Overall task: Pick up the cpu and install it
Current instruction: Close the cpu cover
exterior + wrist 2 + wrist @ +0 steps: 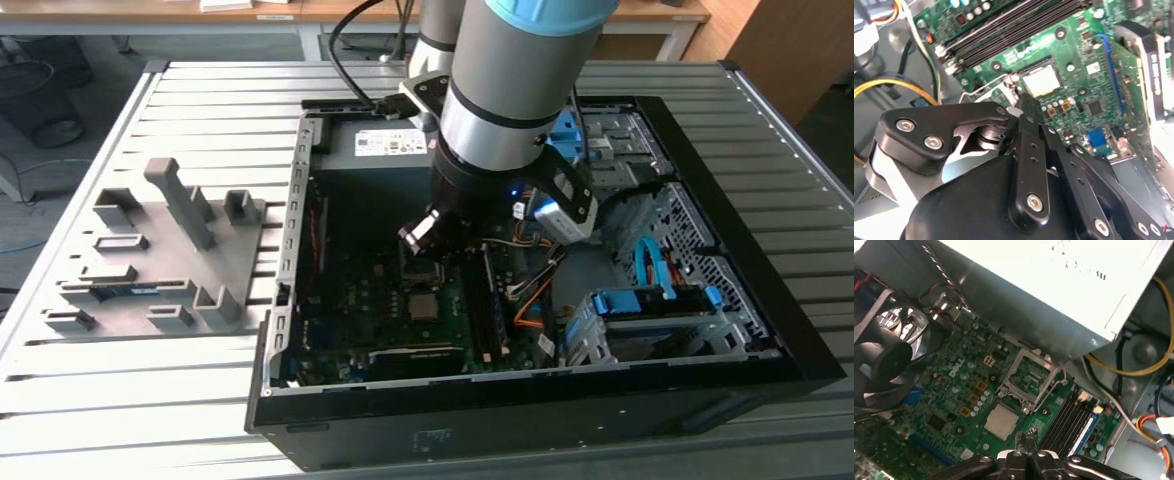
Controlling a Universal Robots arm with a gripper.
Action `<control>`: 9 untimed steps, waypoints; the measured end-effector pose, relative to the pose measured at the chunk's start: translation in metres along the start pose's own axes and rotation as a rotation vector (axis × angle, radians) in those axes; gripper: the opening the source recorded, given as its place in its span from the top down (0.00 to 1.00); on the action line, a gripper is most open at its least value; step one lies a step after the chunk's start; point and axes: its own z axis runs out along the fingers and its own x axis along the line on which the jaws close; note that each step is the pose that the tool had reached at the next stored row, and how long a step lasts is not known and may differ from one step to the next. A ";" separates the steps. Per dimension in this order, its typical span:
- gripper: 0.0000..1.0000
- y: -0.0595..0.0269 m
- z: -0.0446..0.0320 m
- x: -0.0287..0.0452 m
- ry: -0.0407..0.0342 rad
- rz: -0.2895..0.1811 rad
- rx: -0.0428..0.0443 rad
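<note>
Atop the slatted metal surface (200, 100), the tool (1025, 440), pressed together, hovers near the seemingly seated silver-grey square cpu (1001, 421), socket frame (1039, 359) unlatched.

The cpu (422, 305) lies on the motherboard (344, 300) inside the case (534, 398), fixture blocks (180, 205) to the exterior view's left.

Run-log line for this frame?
tool: shut, holding nothing, near cpu | cpu: flat on motherboard | socket frame: hinged open
</note>
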 end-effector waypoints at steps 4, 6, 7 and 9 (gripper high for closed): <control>0.90 -0.0001 -0.0001 -0.0002 -0.0199 -0.031 -0.0363; 0.90 -0.0002 -0.0001 -0.0003 -0.0304 -0.046 -0.0550; 0.90 -0.0003 -0.0001 -0.0004 -0.0360 -0.054 -0.0652; 0.90 -0.0004 -0.0001 -0.0006 -0.0472 -0.068 -0.0850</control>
